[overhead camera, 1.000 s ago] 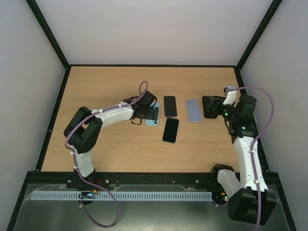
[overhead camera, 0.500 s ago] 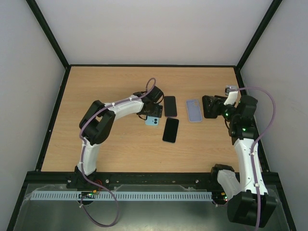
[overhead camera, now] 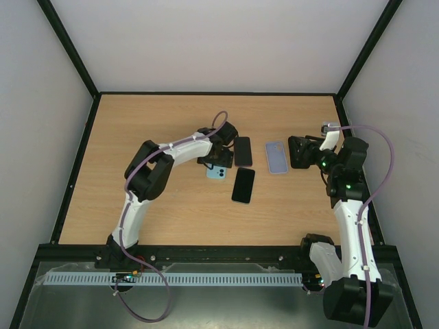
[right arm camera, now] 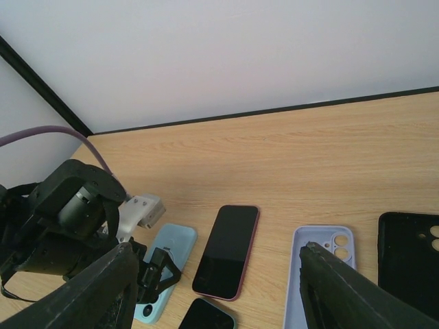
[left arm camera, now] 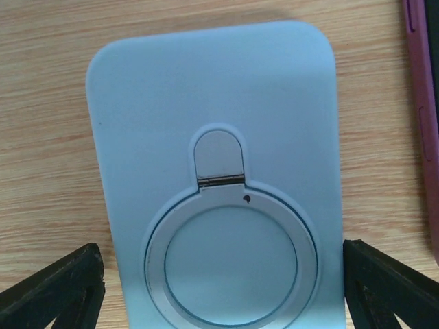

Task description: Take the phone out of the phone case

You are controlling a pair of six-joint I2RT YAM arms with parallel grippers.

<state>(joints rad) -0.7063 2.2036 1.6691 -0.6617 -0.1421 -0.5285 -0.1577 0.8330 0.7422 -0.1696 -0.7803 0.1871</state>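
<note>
Lying back-up on the bench directly between the wide-open fingers of the left gripper, the pale blue phone case is judged light, smooth and flexible-rimmed, best pinched across its long edges, clear of the hinged ring stand.

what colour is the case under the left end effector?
Light blue case, with a silver ring stand on its back; clearest in the left wrist view.
</note>
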